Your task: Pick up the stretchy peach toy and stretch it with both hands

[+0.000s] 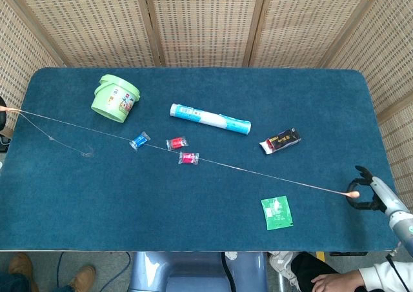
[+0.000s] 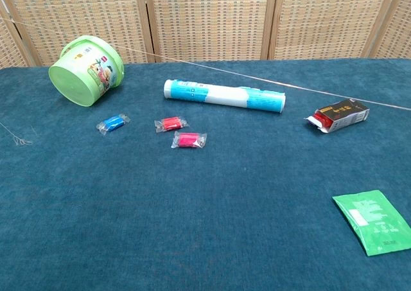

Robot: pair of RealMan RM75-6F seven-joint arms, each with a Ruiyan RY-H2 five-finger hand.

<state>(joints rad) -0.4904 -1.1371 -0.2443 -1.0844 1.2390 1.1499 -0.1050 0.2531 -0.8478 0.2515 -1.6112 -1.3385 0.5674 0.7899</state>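
Blue table (image 1: 193, 202): peach toy (image 1: 258, 173) (thread-thin) spans to right hand (image 1: 369, 193).

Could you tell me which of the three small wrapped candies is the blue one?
The leftmost candy, nearest the green bucket; the other two are red.

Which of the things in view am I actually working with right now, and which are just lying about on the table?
In the job:
stretchy peach toy, pulled into a thin strand across the table
right hand, holding one end

Lying about:
green bucket
blue-and-white tube
blue candy
two red candies
dark box
green packet
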